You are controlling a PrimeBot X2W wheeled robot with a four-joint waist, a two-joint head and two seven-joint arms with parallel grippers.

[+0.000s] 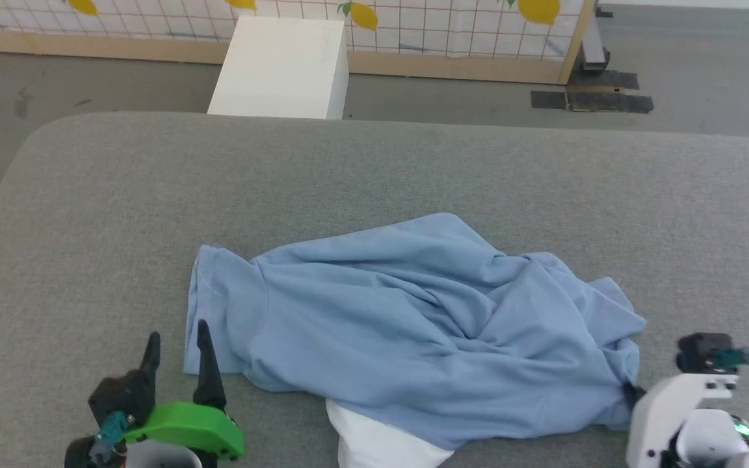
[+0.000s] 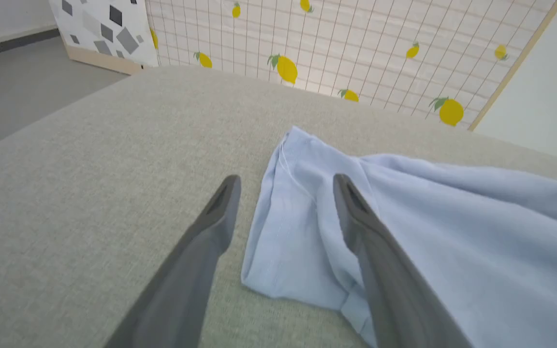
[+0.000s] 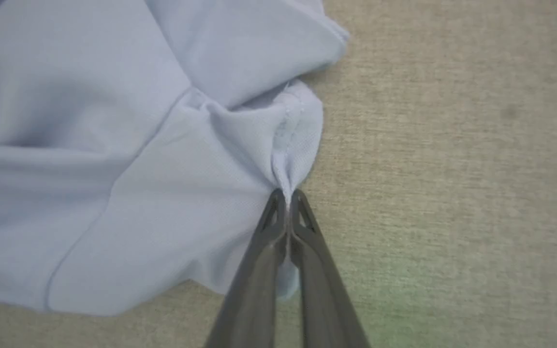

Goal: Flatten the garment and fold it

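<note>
The garment (image 1: 413, 312), a light blue shirt, lies crumpled in the middle of the grey padded surface (image 1: 374, 175). My left gripper (image 1: 176, 338) stands open at the garment's left edge; in the left wrist view its two fingers straddle that hemmed edge (image 2: 288, 212) with the left gripper (image 2: 285, 186) just above the cloth. At the garment's lower right corner my right gripper (image 3: 285, 193) is shut, pinching a hemmed fold of the garment (image 3: 162, 145). In the head view that pinch sits by the white right wrist (image 1: 680, 403).
A white cloth (image 1: 374, 442) sticks out from under the garment's near edge. Beyond the surface stand a white box (image 1: 283, 65) and a lemon-print grid panel (image 1: 452, 26) on grey floor. Bare surface lies on all sides of the garment.
</note>
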